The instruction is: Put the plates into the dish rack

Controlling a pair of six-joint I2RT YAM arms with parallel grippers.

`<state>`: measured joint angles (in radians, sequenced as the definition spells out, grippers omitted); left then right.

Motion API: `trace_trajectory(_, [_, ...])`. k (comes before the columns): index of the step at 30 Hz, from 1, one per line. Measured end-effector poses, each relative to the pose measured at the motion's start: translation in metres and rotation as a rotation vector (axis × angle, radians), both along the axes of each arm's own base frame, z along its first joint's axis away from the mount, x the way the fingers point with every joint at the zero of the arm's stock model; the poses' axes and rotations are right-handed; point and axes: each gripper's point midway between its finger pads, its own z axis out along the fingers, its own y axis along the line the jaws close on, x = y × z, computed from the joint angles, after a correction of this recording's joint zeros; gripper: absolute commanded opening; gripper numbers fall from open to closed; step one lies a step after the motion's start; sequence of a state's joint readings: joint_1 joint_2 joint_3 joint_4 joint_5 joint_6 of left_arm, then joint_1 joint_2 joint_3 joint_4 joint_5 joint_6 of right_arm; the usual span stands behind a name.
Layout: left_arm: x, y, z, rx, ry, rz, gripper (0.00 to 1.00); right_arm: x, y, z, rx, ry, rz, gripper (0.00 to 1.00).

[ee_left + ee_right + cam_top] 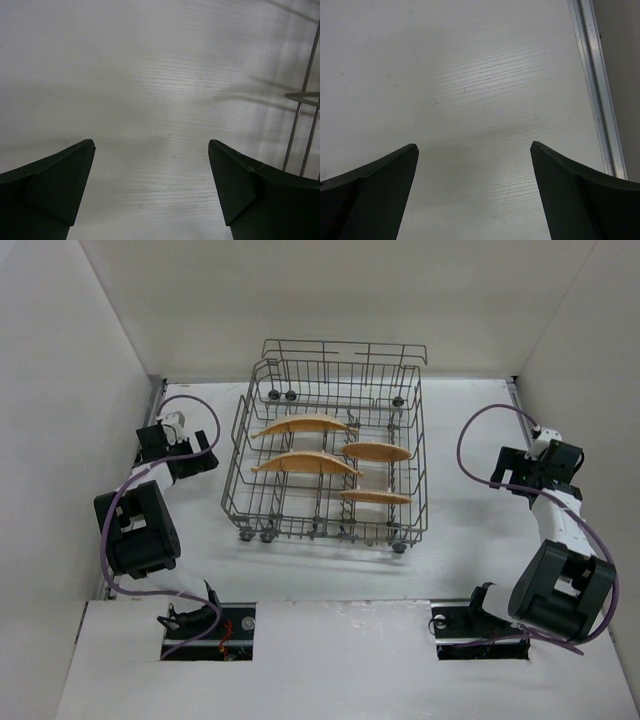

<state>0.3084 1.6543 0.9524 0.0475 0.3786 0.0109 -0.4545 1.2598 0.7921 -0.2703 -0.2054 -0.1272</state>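
All four plates (305, 463) stand on edge in the rack (330, 532), in the middle of the frame from above, so we think the loading is done. Our left end effector (151, 142) is wide and holds nothing. Our right end effector (474, 145) is wide and holds nothing too. Each hangs over bare table (470, 540), one at the left side of the frame and one at the right, well apart from the rack. To do this step well, we should hold both arms out there and not bump the wires, or a plate could tip. The table is white with fine lines in it. White walls stand on three sides. A thin metal strip (600, 100) runs along the table's right edge.
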Motion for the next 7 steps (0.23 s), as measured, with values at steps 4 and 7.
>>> trace_trajectory(4, [-0.0059, -0.0026, -0.0075, -0.009, 0.014, -0.005, 1.00, 0.0000, 0.0001, -0.0016, 0.005, 0.007, -0.001, 1.00])
trace_trajectory(7, [-0.0047, -0.0027, -0.0067, -0.007, 0.007, -0.008, 1.00, -0.0008, 0.0006, -0.0032, 0.010, 0.015, -0.003, 1.00])
